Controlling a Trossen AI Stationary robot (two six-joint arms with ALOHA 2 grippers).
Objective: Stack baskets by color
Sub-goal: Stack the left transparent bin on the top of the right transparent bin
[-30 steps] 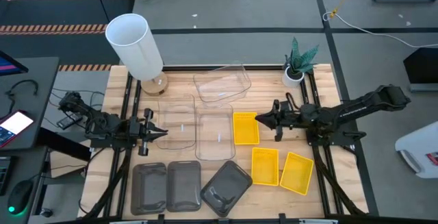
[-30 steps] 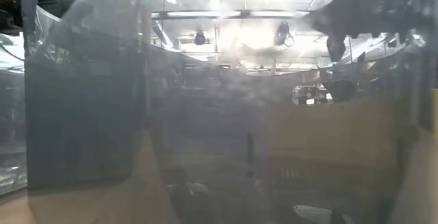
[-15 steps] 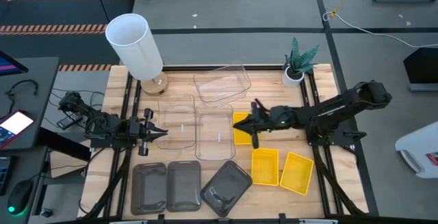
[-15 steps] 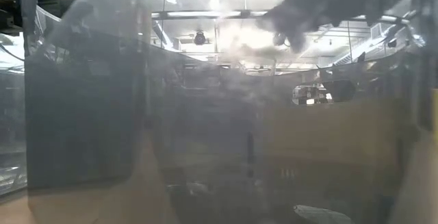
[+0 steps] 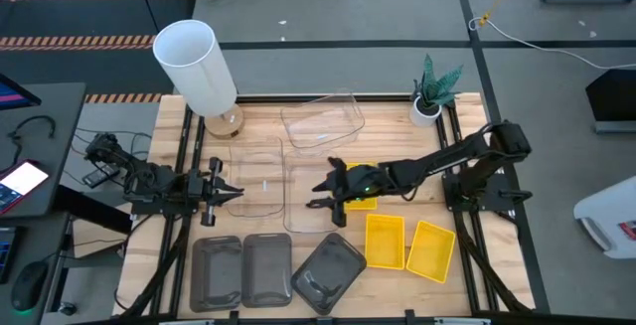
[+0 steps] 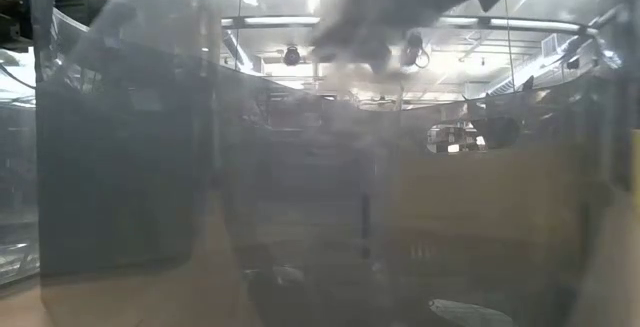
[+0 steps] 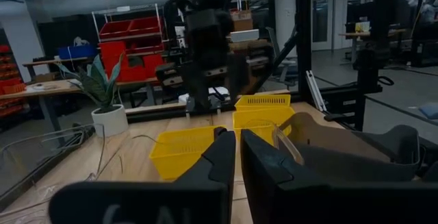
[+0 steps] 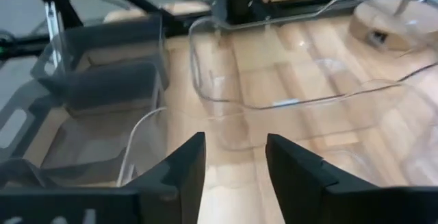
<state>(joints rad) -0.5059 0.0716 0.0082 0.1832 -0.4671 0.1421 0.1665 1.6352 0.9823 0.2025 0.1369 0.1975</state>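
My right gripper (image 5: 320, 192) (image 8: 236, 157) is open and hovers above a clear basket (image 5: 311, 198) at the table's middle, with nothing between its fingers. Its arm crosses one yellow basket (image 5: 360, 188). Two more yellow baskets (image 5: 385, 241) (image 5: 430, 250) lie near the front right. A second clear basket (image 5: 256, 176) lies left of the first, and a third (image 5: 323, 118) lies at the back. Three grey baskets (image 5: 217, 270) (image 5: 266, 268) (image 5: 330, 270) lie along the front edge. My left gripper (image 5: 231, 192) (image 7: 236, 157) is shut, level, at the left rim of the second clear basket.
A tall white cylinder lamp (image 5: 196, 67) stands at the back left and a small potted plant (image 5: 432, 91) at the back right. Black rails (image 5: 184, 156) run along both table sides. In the low view, grey and clear basket walls (image 6: 120, 147) fill the picture.
My right gripper has reached toward the table's left, from beside the yellow basket, across it, to above the middle clear basket. It has tipped further downward and opened on the way. No basket has moved.
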